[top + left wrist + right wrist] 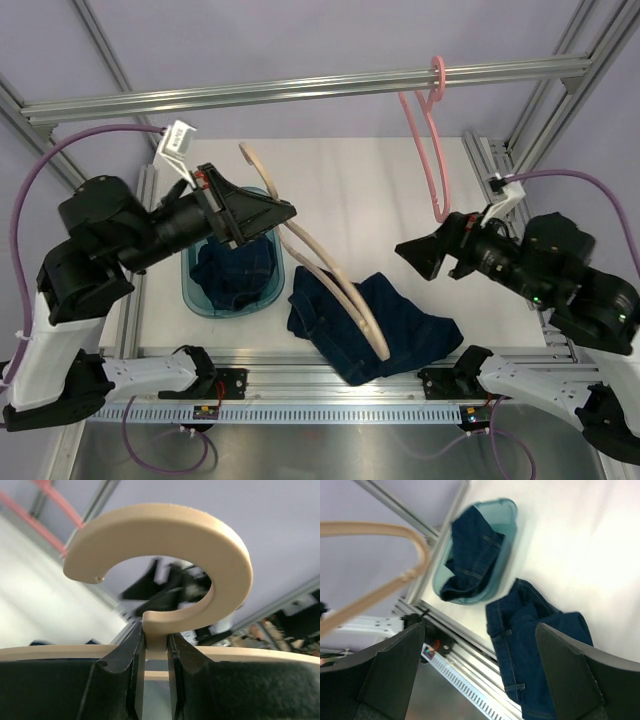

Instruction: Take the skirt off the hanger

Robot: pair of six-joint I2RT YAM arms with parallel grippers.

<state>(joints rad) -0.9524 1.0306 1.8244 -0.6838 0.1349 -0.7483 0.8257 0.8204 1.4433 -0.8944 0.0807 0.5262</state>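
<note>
The skirt (400,335) (530,645), dark blue denim, is lying crumpled on the white table (370,200) near its near edge, right of centre. It is hanging on nothing. The wooden hanger (330,275) (165,545) (385,530) is slanting over it in the top view, its lower end crossing the skirt's left part; whether the two are touching cannot be told. The left claw (250,215) (156,652) is pinching the hanger's neck just under the hook, its fingers pressing on both sides. Just left of the skirt a teal bin (190,290) (507,505) is sitting on the table, holding another bunched denim garment (235,270) (470,560). The right claw (415,252) (479,629) is hovering above the table's right side, spread wide and gripping nothing. A pink hanger (425,140) is dangling from the far rail (300,88).
</note>
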